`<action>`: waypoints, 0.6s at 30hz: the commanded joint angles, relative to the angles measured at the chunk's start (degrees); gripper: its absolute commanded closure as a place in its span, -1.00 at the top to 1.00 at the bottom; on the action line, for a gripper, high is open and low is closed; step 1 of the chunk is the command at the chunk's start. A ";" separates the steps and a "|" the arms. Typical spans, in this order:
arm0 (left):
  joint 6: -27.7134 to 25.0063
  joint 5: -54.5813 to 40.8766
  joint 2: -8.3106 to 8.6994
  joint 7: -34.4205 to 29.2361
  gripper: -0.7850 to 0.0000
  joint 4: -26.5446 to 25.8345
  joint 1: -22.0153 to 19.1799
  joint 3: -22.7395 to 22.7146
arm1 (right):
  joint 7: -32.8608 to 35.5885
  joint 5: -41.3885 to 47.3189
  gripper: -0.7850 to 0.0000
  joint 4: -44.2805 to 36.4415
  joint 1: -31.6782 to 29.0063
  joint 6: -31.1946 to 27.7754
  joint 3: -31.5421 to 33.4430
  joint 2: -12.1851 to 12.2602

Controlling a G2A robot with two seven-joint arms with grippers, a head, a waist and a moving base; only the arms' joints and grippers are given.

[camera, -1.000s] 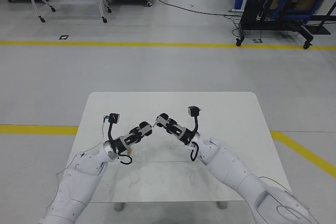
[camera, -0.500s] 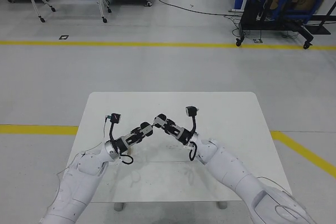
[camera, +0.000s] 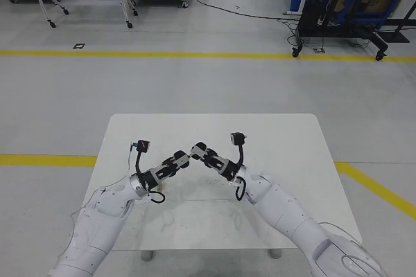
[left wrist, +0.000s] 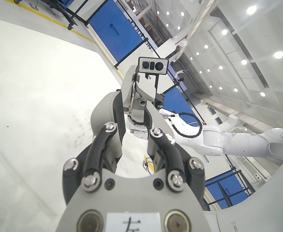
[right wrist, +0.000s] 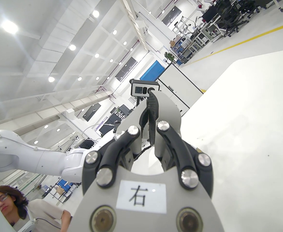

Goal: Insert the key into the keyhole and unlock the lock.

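Both arms hang above the middle of the white table (camera: 277,138), their grippers tip to tip. My left gripper (camera: 183,160) comes from the lower left and my right gripper (camera: 195,149) from the lower right. In the left wrist view the left gripper (left wrist: 133,101) is part open, with the tip of my right gripper between its fingers. The right arm's wrist stands straight behind that tip. In the right wrist view the right gripper (right wrist: 149,102) is pressed nearly together on a thin dark sliver, apparently the key (right wrist: 145,119), which is mostly hidden by the pads.
The tabletop (camera: 215,221) below the grippers is bare white, with edges close on the near side and at the left. Grey floor with yellow lines (camera: 194,54) surrounds the table. A wheeled black rack (camera: 340,31) stands far behind.
The right wrist has edged slightly toward the left gripper, so the tips sit a little closer. The left gripper has opened a little; the right is still shut.
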 commanded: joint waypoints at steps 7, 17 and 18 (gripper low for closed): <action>0.46 0.50 0.05 0.27 -1.00 0.17 -0.15 0.25 | 1.06 0.06 -1.00 1.28 0.66 0.00 0.22 -0.90; 1.25 2.31 0.07 2.11 -1.00 0.15 -0.12 0.34 | 0.48 -1.23 1.00 1.07 0.24 0.00 2.16 -1.06; 1.34 2.31 0.07 2.33 -1.00 0.19 -0.13 0.29 | 0.31 -1.40 1.00 0.96 0.12 0.00 2.39 -1.05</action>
